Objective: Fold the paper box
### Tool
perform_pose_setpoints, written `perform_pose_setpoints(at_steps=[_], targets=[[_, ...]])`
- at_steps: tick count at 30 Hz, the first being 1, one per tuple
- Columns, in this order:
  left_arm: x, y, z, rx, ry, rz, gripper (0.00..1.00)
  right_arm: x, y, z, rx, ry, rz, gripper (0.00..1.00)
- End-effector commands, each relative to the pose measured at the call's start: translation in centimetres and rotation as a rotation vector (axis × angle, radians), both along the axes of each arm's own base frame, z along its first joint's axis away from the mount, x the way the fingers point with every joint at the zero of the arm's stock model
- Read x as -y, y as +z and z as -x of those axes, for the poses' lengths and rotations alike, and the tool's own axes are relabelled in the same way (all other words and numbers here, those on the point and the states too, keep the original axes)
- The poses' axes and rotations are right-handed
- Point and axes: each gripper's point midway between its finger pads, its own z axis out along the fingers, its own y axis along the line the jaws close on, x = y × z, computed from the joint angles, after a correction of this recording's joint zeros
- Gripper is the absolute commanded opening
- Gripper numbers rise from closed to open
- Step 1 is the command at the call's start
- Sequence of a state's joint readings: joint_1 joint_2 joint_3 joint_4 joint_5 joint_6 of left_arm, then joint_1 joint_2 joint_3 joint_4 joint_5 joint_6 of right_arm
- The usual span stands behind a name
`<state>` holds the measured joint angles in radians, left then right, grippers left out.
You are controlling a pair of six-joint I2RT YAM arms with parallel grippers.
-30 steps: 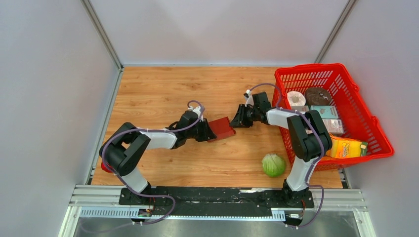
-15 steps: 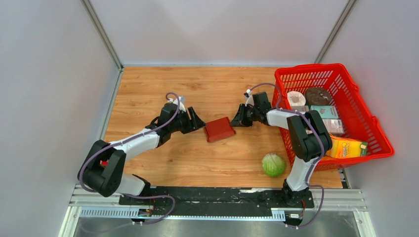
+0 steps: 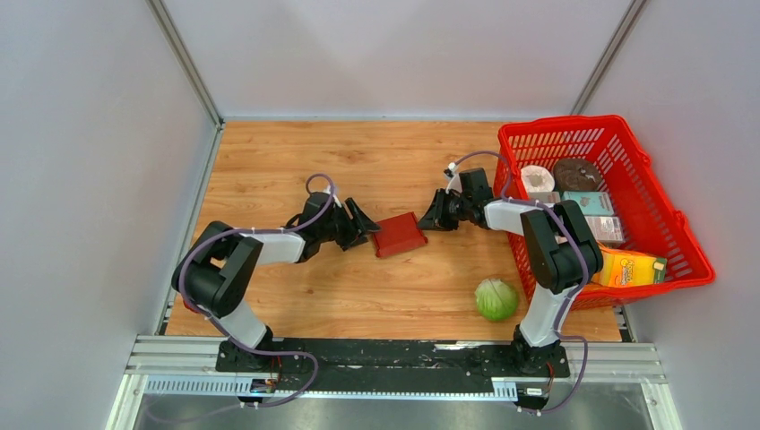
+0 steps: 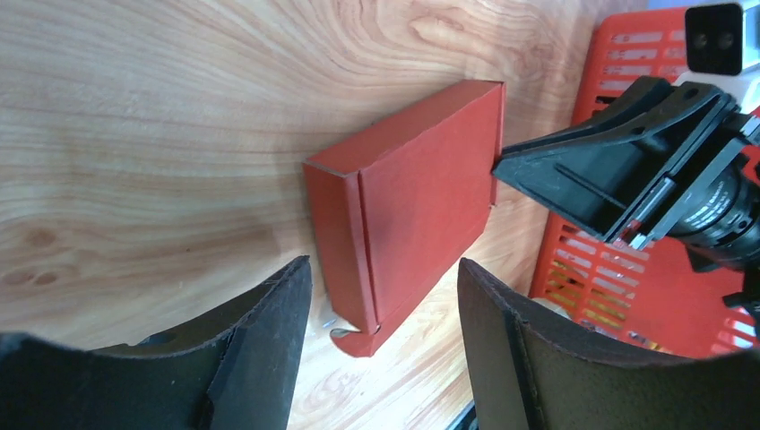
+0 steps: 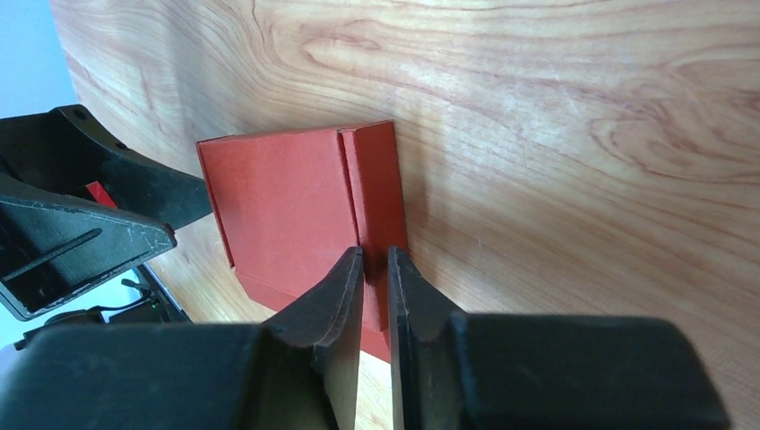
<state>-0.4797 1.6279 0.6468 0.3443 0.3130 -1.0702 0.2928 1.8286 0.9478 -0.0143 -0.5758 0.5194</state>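
The paper box [image 3: 399, 235] is a dark red, flat, closed cardboard shape lying on the wooden table [image 3: 296, 161] between my two arms. My left gripper [image 3: 366, 228] is open just left of it, apart from it. In the left wrist view the box [image 4: 421, 197] lies beyond the wide-spread fingers [image 4: 269, 331], with one flap tip sticking out at its near corner. My right gripper [image 3: 425, 222] is at the box's right edge. In the right wrist view its jaws [image 5: 376, 253] stand close together with the box's side wall [image 5: 372, 179] between the tips.
A bright red mesh basket [image 3: 556, 125] at the right holds a paper roll [image 3: 538, 179], cartons and a yellow pack [image 3: 632, 267]. A green cabbage [image 3: 496, 299] lies on the table near the right arm's base. Grey walls close in the table on three sides.
My left gripper has opened, let go of the box's left end and drawn back a little to the left. The box stays down on the table. The right jaws narrowed slightly.
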Motion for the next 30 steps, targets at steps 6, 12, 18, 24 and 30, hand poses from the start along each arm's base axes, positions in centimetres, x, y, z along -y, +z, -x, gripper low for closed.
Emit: perform_pose_setpoints(at_steps=[6, 12, 18, 24, 30], targets=[[2.9, 1.2, -0.6, -0.007, 0.026, 0.138, 0.69, 3.3, -3.1, 0.0, -0.056, -0.113, 0.124, 0.15], [2.5, 0.9, -0.2, -0.012, 0.070, 0.101, 0.68, 3.9, -3.4, -0.1, -0.064, -0.134, 0.152, 0.15], [1.0, 0.4, 0.7, -0.017, 0.103, 0.028, 0.67, 4.6, -3.5, 0.0, -0.075, -0.156, 0.167, 0.14], [1.7, 0.9, 0.4, -0.014, 0.093, 0.045, 0.70, 4.6, -3.6, -0.1, -0.082, -0.160, 0.164, 0.14], [3.2, 0.6, -0.2, -0.017, 0.087, 0.084, 0.70, 4.5, -3.1, -0.1, -0.072, -0.157, 0.155, 0.14]])
